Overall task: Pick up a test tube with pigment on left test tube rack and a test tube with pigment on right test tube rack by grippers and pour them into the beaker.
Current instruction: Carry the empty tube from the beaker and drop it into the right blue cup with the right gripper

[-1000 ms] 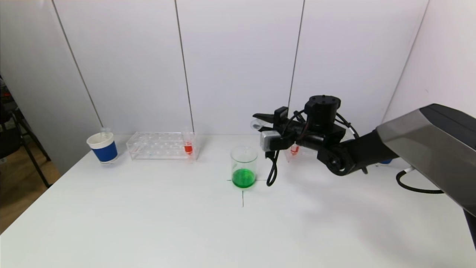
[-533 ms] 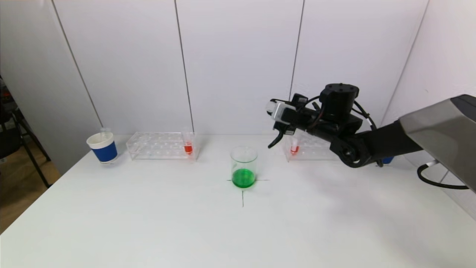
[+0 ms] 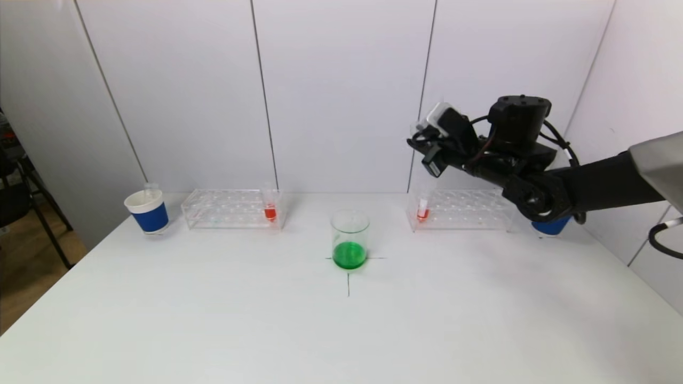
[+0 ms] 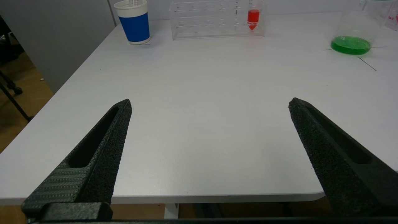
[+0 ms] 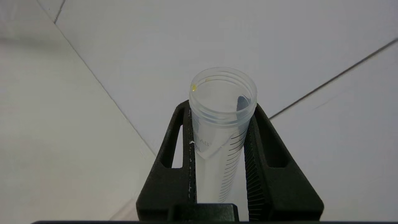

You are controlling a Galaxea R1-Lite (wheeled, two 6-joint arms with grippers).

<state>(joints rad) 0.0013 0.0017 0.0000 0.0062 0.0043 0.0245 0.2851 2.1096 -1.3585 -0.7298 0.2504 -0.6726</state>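
Note:
My right gripper [image 3: 421, 140] is raised above the near end of the right test tube rack [image 3: 469, 210], shut on a clear test tube [image 5: 222, 124] with no liquid in it and a yellow drop at its rim. One tube with red pigment [image 3: 422, 212] stands in that rack. The left test tube rack [image 3: 229, 209] holds another red tube [image 3: 270, 211]. Between the racks stands the beaker [image 3: 350, 240], holding green liquid. My left gripper [image 4: 210, 102] is open above the table's near left edge, outside the head view, with nothing between its fingers.
A blue-and-white paper cup [image 3: 148, 210] with a clear tube in it stands left of the left rack. Another blue cup [image 3: 549, 226] shows behind my right arm. A black cross [image 3: 348, 277] marks the table under the beaker.
My right gripper has swung up and to the right with the tube, from beside the beaker's mouth to above the right rack. The left gripper has not moved.

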